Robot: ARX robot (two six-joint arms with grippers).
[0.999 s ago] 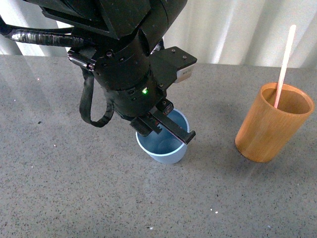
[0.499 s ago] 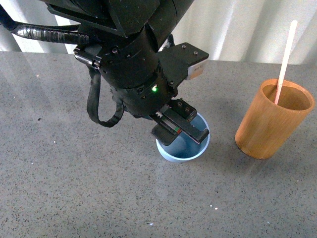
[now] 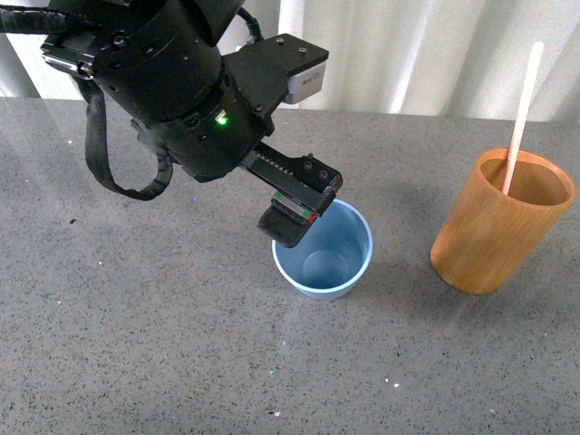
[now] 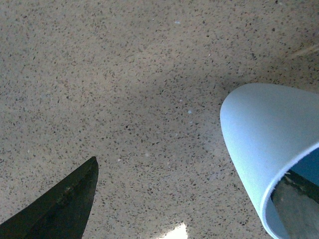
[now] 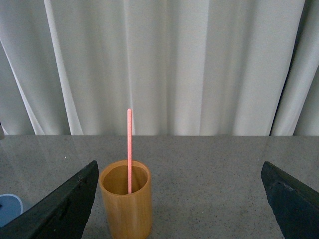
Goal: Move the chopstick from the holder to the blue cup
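Left end effector (image 3: pixel 303 205): we see it tilted down toward the table, its jaws spread wide and gripping nothing. One dark fingertip (image 4: pixel 65 204) shows in the left wrist view, clear of the cup wall.
Second finger: we think it sits at or just inside the cup's rim, but the left wrist view is too cramped there for us to be sure.
Blue cup (image 3: pixel 326 251): upright on the table, mouth open, just beside and below the left end effector's tips. We cannot tell whether they touch its rim.
Right end effector (image 5: pixel 177 201): out of the front view. Its wrist camera shows us two dark fingertips (image 5: pixel 60 209) set far apart, with no grip on anything.
Holder (image 3: pixel 494 237): upright, ahead of the right end effector and beyond its tips, not touching them. It is well apart from the left end effector, past the blue cup.
Chopstick (image 3: pixel 520 118): standing in the holder, leaning, with its upper length rising above the rim, apart from both end effectors.
Table (image 3: pixel 136 344): grey speckled stone, carrying both cups.
Curtain (image 5: pixel 199 64): pale folds beyond the holder, facing the right end effector.
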